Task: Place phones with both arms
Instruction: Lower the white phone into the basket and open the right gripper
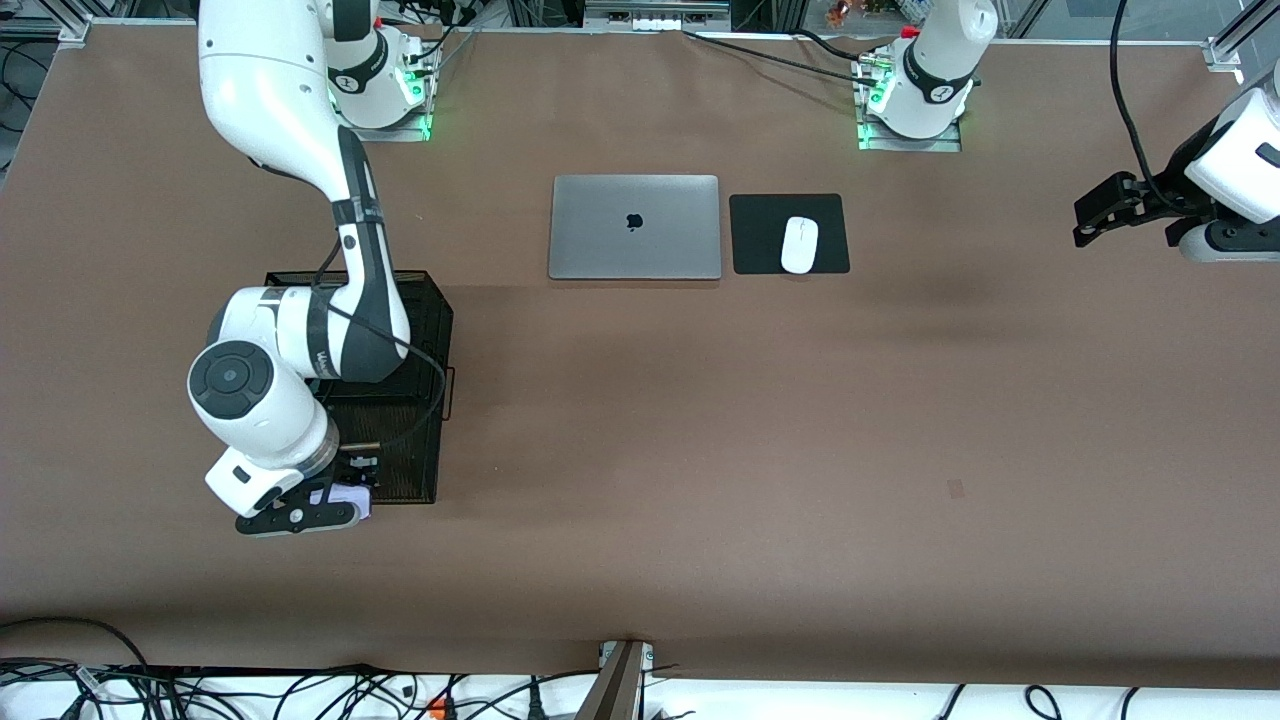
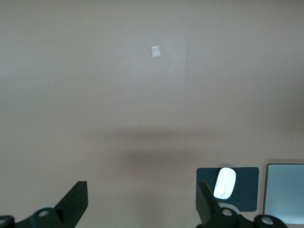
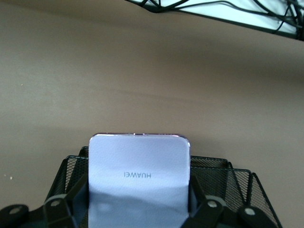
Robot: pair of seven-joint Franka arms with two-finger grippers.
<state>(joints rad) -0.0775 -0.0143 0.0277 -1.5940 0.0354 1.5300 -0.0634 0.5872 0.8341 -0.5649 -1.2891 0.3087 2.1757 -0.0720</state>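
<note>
My right gripper (image 1: pixel 335 500) hangs over the end of the black mesh basket (image 1: pixel 420 330) that lies nearest the front camera, at the right arm's end of the table (image 1: pixel 700 450). Its fingers (image 3: pixel 71 202) are clamped on the two side edges of the pale lilac-white phone (image 3: pixel 139 178), which I hold flat and level just above the basket's rim, its maker's name showing on its face. In the front view only a small pale corner of the phone (image 1: pixel 350 497) shows under my wrist.

My left gripper (image 1: pixel 1110 208) waits in the air over the bare left arm's end of the table, fingers (image 2: pixel 73 202) spread wide and holding nothing. A closed silver laptop (image 1: pixel 635 227) lies near the arm bases, with a white mouse (image 1: pixel 799 244) on a black pad (image 1: pixel 765 235) just beside it.
</note>
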